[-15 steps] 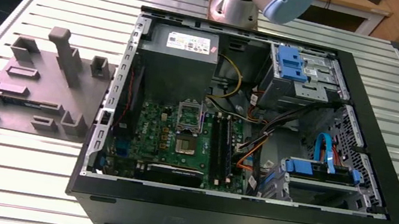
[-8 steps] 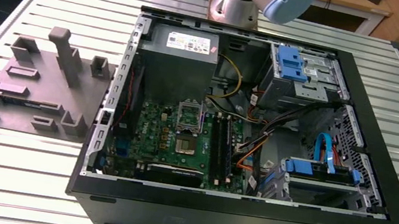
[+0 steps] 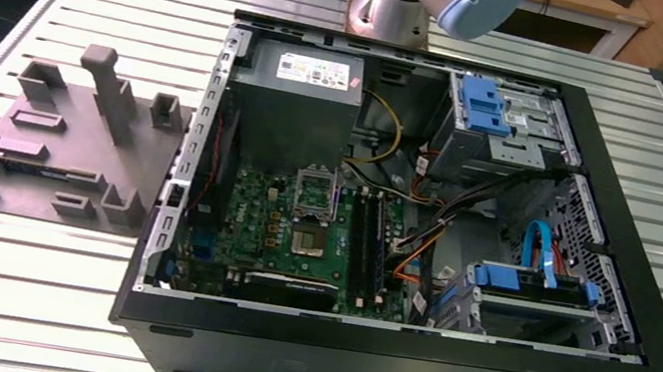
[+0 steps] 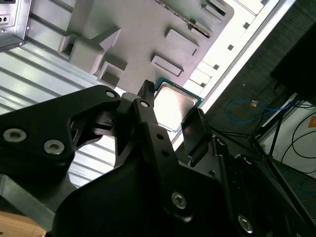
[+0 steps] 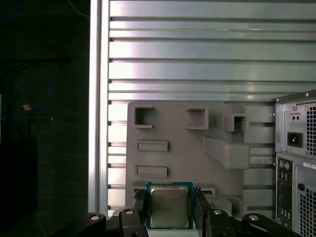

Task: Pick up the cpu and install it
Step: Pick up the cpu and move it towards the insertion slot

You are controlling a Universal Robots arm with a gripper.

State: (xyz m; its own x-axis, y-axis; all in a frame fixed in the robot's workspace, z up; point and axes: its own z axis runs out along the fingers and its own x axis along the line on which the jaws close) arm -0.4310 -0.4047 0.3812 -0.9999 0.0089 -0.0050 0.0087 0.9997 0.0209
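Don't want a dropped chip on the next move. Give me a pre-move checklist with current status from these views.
1. The cpu is clamped in the gripper by two opposite edges: ok.
2. The cpu sits square to the gripper in the first wrist view: ok.
3. The cpu is held up off the grey block: ok.
4. The socket on the green board is open and empty: ok.
5. The cables lie beside the socket, not across it: ok.
6. The cpu corner mark matches the socket: cannot tell.
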